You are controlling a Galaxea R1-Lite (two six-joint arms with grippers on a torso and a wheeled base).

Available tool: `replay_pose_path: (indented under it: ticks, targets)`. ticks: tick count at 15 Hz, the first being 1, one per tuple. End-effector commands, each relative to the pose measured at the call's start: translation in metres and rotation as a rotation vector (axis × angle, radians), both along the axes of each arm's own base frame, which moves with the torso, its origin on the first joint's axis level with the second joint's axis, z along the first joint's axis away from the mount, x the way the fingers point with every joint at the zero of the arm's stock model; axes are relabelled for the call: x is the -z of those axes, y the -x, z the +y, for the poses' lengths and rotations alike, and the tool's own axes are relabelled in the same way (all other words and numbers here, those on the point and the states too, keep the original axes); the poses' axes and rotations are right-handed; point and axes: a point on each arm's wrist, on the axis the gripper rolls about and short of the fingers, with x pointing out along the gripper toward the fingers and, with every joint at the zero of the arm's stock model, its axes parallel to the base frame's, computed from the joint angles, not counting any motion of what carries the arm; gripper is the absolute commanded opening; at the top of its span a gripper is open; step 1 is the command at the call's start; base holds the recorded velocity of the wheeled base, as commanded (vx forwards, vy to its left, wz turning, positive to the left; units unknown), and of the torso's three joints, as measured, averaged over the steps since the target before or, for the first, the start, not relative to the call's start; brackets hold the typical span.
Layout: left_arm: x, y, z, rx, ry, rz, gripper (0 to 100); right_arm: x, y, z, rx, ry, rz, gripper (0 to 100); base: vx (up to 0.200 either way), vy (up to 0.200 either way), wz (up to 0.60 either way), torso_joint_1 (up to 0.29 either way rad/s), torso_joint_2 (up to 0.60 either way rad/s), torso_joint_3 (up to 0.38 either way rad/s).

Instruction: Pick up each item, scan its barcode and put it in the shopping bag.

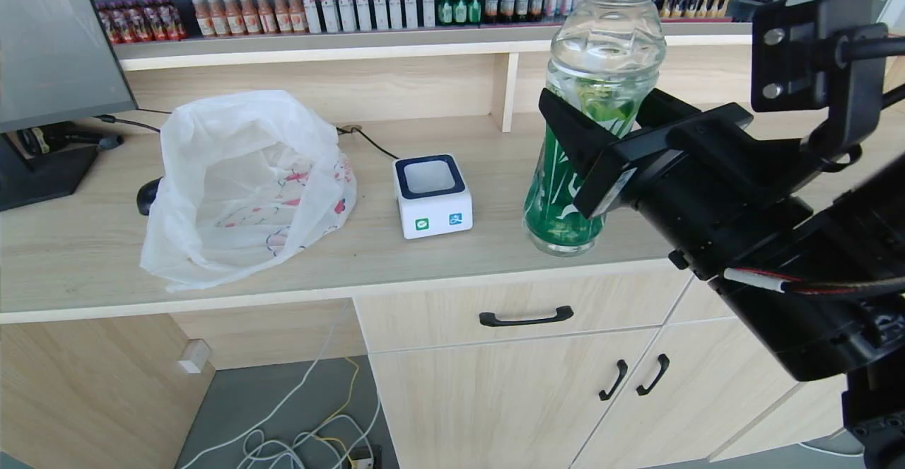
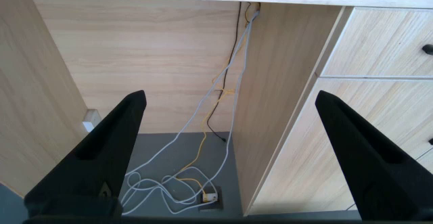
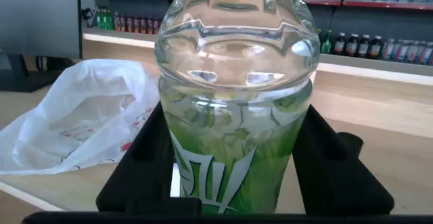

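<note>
A clear water bottle (image 1: 597, 94) with a green label and white cap is held upright above the counter's right part, and my right gripper (image 1: 601, 136) is shut on its middle. Up close, the bottle (image 3: 237, 102) stands between the black fingers (image 3: 139, 170). The white barcode scanner (image 1: 432, 195) sits on the counter just left of the bottle. Further left lies the open white shopping bag (image 1: 247, 186), also seen as the bag (image 3: 74, 122) beyond the bottle. My left gripper (image 2: 233, 156) hangs open below the counter edge, facing the floor cables, with nothing between its fingers.
A monitor (image 1: 56, 44) on a black stand occupies the counter's far left, with a dark mouse (image 1: 147, 195) by the bag. A raised shelf (image 1: 424, 37) carries several drink bottles. Drawers and cabinet doors (image 1: 527, 317) lie under the counter. Cables (image 2: 196, 170) trail on the floor.
</note>
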Motion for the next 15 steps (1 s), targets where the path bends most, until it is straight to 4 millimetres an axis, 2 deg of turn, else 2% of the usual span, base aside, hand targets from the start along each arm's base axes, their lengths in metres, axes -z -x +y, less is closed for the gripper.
replay_pose_path:
  ticks: [1,3,7,10,15]
  targets:
    - [0.000,0.000,0.000,0.000,0.000,-0.001,100,-0.007,-0.014,-0.011,-0.014,-0.013,-0.024,0,0.000,0.000,0.00,0.000,0.00,0.000]
    - [0.000,0.000,0.000,0.000,0.000,-0.001,100,-0.004,-0.026,-0.021,-0.080,-0.032,-0.012,0,0.000,0.000,0.00,0.000,0.00,0.000]
    - [0.000,0.000,0.000,0.000,0.000,-0.001,100,-0.003,-0.030,-0.026,-0.186,-0.047,-0.014,0,0.000,0.000,0.00,0.000,0.00,0.000]
    - [0.000,0.000,0.000,0.000,0.000,-0.001,100,0.003,-0.048,-0.037,-0.155,-0.045,-0.053,0,0.000,0.000,0.00,0.000,0.00,0.000]
    - [0.000,0.000,0.000,0.000,0.000,-0.001,100,0.012,-0.057,-0.033,-0.150,-0.061,-0.076,0,0.000,0.000,0.00,0.000,0.00,0.000]
